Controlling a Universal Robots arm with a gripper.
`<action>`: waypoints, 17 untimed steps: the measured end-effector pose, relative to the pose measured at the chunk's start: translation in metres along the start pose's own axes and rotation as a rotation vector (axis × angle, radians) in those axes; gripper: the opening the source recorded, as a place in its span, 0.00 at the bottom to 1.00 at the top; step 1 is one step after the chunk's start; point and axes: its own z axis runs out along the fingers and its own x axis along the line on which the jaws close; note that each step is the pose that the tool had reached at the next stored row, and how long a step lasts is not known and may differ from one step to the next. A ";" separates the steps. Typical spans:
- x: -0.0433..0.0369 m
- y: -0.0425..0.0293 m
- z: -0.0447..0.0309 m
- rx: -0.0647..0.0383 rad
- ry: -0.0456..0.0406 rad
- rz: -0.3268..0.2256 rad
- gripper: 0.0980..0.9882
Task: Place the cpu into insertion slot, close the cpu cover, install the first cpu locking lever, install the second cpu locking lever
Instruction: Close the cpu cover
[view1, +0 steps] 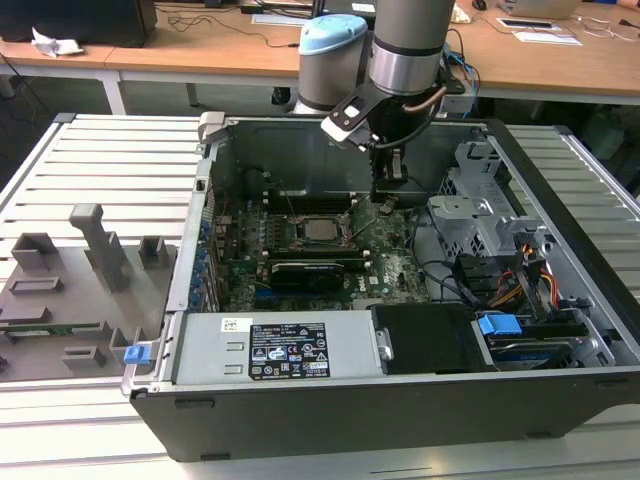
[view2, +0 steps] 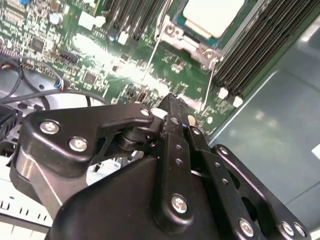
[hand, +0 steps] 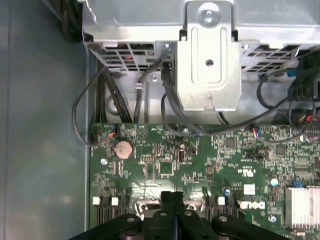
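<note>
As the gripper (view2: 172, 100) has its fingers pressed together w/ nothing held, it hangs near a thin locking lever (view2: 151, 57). Cpu (view2: 212, 15) lies in place, cpu cover (view2: 175, 34) down around it. Step is prob. the lever: needs push down + under its hook.

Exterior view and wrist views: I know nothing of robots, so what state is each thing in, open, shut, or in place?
computer case: open, side panel off.
cpu: seated, metal top showing.
cpu cover: down flat around the cpu.
graphics card: plugged into the green board.
claw: shut, holding nothing, above the green board.
</note>
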 end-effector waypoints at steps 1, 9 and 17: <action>0.0000 0.0023 0.0001 0.000 0.0001 0.000 0.01; 0.0002 0.0133 0.0132 0.001 -0.0004 0.000 0.01; 0.0002 0.0037 0.0164 0.001 -0.0003 0.000 0.01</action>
